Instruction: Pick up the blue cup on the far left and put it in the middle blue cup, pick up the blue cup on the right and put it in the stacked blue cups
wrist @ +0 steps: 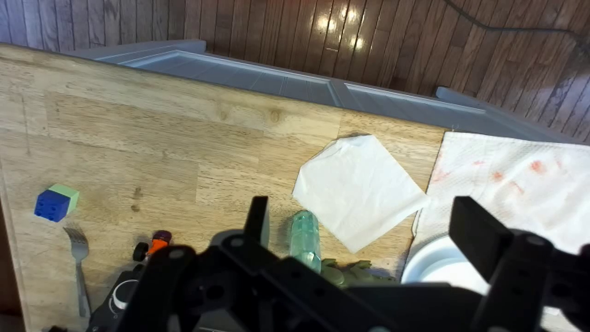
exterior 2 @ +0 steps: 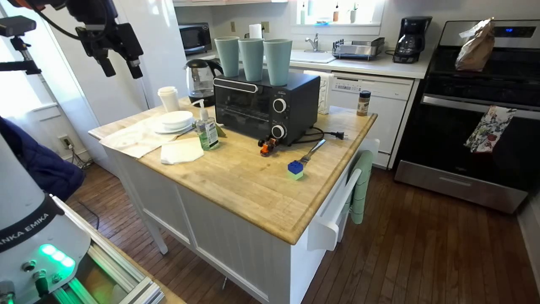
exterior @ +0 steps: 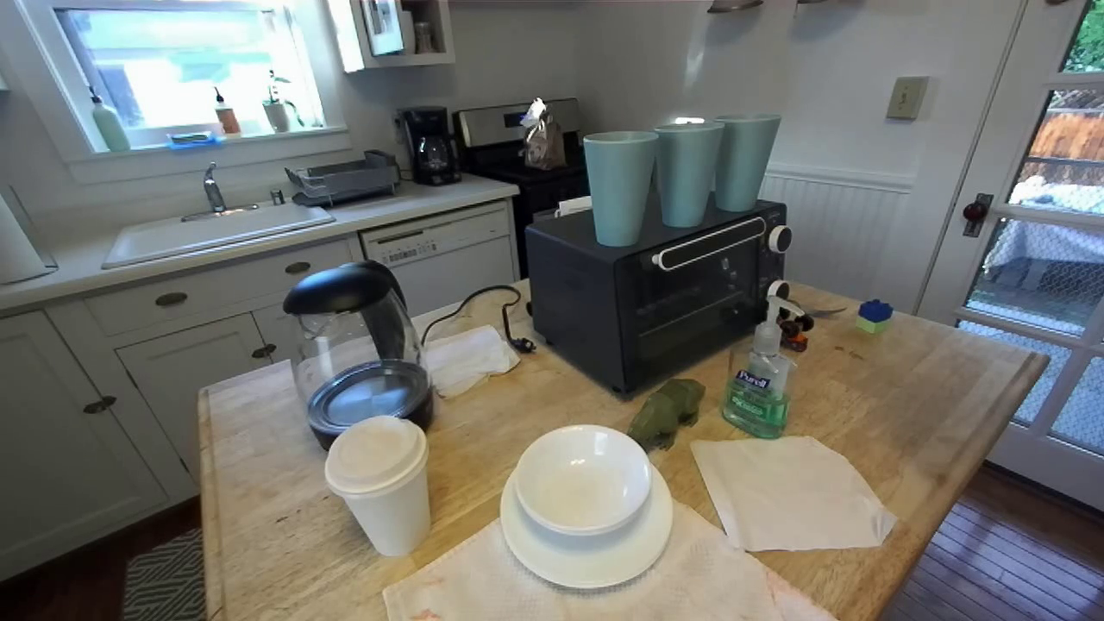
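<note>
"Gripper (wrist: 362, 214) first: how is it in the wrist view?"

"Released and spread wide. A white napkin (wrist: 355, 193) shows in the gap, lying near the long edge of the desk (wrist: 138, 120)."

"And by the short edge, at the picture's left?"

"A blue-and-green block (wrist: 57, 203) and a fork (wrist: 79, 251), just beside each other."

"Go on."

"In an exterior view, the gripper hangs high, pictured above the desk's left corner, well apart from the left blue cup (exterior 2: 228, 57), the middle blue cup (exterior 2: 252, 61) and the right blue cup (exterior 2: 278, 63). They stand upright in a row on the black toaster oven (exterior 2: 242, 109)."

"Singly?"

"Yes, bases apart. In an exterior view that's clear, though whether the rims touch I can't tell. A kettle (exterior: 366, 379) stands by the desk's left corner, a lidded white cup (exterior: 388, 509) near it. A sanitizer bottle (exterior: 759, 401) stands just behind the napkin, in from the right edge, and a bowl (exterior: 584, 483) sits on a plate (exterior: 595, 569)."
</note>
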### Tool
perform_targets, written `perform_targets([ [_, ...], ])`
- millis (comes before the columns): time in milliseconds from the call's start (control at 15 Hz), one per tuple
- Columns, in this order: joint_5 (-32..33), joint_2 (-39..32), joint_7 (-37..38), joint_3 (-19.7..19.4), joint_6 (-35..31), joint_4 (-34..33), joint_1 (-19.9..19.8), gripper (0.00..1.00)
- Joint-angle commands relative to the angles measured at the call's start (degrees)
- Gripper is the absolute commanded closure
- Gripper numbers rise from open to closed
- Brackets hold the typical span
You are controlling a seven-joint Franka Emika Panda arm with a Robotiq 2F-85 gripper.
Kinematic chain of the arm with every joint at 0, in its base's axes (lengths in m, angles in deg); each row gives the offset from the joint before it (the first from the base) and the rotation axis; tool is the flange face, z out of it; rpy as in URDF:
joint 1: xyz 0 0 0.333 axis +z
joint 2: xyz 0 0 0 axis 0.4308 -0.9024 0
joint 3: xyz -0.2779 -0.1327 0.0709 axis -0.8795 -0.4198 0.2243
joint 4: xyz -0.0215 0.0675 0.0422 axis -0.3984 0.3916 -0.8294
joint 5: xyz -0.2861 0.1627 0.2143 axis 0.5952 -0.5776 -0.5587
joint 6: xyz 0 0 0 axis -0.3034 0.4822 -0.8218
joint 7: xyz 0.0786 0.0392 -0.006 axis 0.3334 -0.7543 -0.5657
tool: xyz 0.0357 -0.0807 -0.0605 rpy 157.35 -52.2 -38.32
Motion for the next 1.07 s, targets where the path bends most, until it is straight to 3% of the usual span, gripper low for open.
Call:
perform_targets([
  [0, 0.21, -0.04, 0.22, -0.23, 0.14, -0.12, 0.3, 0.0],
  [600, 0.21, -0.04, 0.22, -0.23, 0.14, -0.12, 0.3, 0.0],
  [1000, -2.96, -9.8, 16.79, 3.09, -7.23, -4.95, -3.48, 0.0],
])
